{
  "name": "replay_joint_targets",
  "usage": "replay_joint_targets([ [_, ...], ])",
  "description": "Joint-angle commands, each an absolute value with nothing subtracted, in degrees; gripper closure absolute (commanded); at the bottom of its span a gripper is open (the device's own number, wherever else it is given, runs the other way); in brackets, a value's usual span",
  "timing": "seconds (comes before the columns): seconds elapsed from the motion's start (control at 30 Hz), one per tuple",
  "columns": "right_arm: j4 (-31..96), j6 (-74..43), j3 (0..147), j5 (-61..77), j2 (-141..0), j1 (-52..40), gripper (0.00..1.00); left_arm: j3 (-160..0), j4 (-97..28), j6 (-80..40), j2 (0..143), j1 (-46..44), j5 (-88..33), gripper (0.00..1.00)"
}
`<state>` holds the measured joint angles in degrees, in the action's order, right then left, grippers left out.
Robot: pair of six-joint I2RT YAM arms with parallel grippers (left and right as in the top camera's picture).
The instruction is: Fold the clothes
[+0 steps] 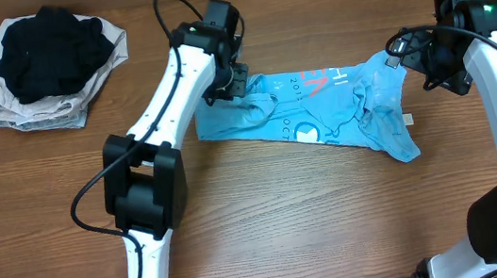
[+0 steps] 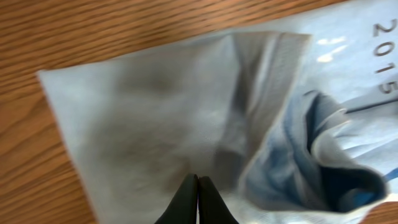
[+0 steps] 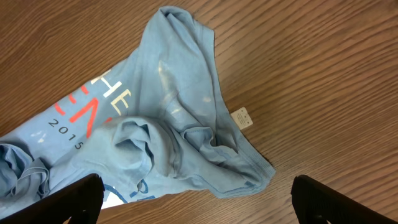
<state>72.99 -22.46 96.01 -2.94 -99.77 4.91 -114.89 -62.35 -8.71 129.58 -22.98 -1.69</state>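
Risks, near edge outward:
- T-shirt (image 1: 313, 122) lies mid-table, long axis 9-to-3, crumpled, not flat. Its 3–4 o'clock end is a bunch of folds (image 3: 149, 146) with the label (image 3: 241, 117) poking out. Fold it like this and those wrinkles likely get locked in.
- left gripper (image 2: 198, 198) is clenched, tips together, raised above the shirt's 9–10 o'clock end. Can't confirm there's cloth between the tips. If it caught only the top layer, or nothing, a lift probably peels one layer or comes up empty.
- right gripper (image 3: 198, 186) is released, jaws wide, nothing in them, over the 3 o'clock end. A one-sided pull by the left would likely drag the whole shirt across the table (image 1: 288, 229) instead of folding it.
- Far, 10 o'clock: black garment (image 1: 52, 49) on beige cloth (image 1: 31, 109), well apart from the shirt. Low risk unless the left arm (image 1: 167, 92) swings wide.

Hard to see:
- Left wrist view is soft, tips cut by the bottom edge, layer count at the pinch unreadable.
- right fingers (image 3: 68, 202) show only as stubs at 7 and 5 o'clock of their frame.
- Overhead: left arm covers the shirt's 10 o'clock corner.
- lettering (image 3: 87, 109) partly tucked under folds. Can't tell neck end from hem.
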Motion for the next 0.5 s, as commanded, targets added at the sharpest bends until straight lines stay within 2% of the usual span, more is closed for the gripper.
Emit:
replay_joint_targets([
  [0.0,72.79,-22.26,96.71,-2.72,-99.13,5.39,0.00,-114.48,-60.64,-9.89,130.02,-24.67,-2.76,0.96],
  [0.13,72.97,-22.24,96.71,-2.72,-99.13,5.37,0.00,-114.45,-59.07,-9.91,130.02,-26.28,-6.22,0.96],
  [0.47,73.38,-22.22,96.71,-2.92,-99.13,5.39,0.00,-114.13,-55.09,-10.79,130.02,-28.80,-6.00,0.96],
])
